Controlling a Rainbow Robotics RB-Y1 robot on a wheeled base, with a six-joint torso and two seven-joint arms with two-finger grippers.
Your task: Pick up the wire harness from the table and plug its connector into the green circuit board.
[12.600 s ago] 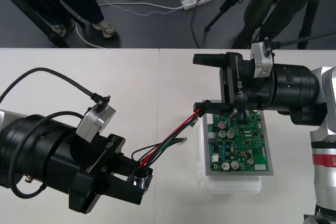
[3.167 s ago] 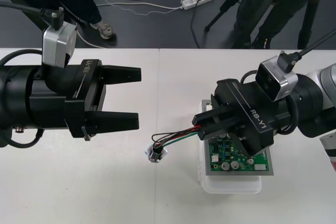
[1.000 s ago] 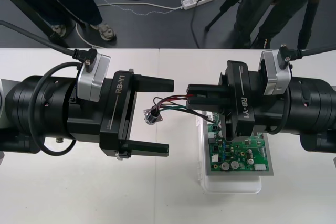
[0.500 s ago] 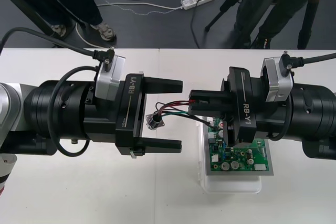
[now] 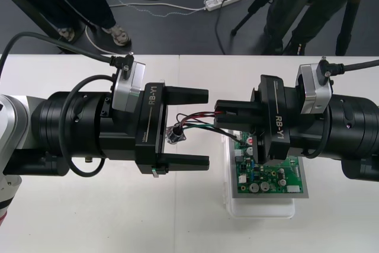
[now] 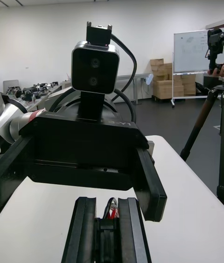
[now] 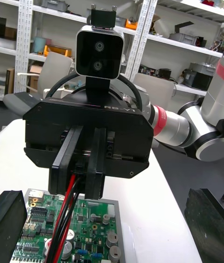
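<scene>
The wire harness hangs in the air between the two arms, above the table. My right gripper (image 5: 217, 111) is shut on its red, black and green wires (image 5: 198, 118), and in the right wrist view the red wire (image 6: 111, 213) shows between its fingers (image 6: 131, 230). The round metal socket (image 5: 175, 135) dangles at the wires' free end, between the wide-open fingers of my left gripper (image 5: 207, 127), untouched by either one. The plug is hidden. In the left wrist view the wires (image 7: 64, 207) drop from the right gripper (image 7: 87, 169) over the green circuit board (image 7: 74, 239). The board (image 5: 273, 177) lies partly under the right gripper.
The board rests on a white base (image 5: 260, 210) at the table's right. The left gripper's camera (image 6: 94, 67) faces the right wrist closely. Bare table (image 5: 177, 217) lies in front of both arms.
The left gripper has slid right toward the right gripper, so its open fingers now reach further past the hanging socket. The right gripper has risen and closed on the wires.
</scene>
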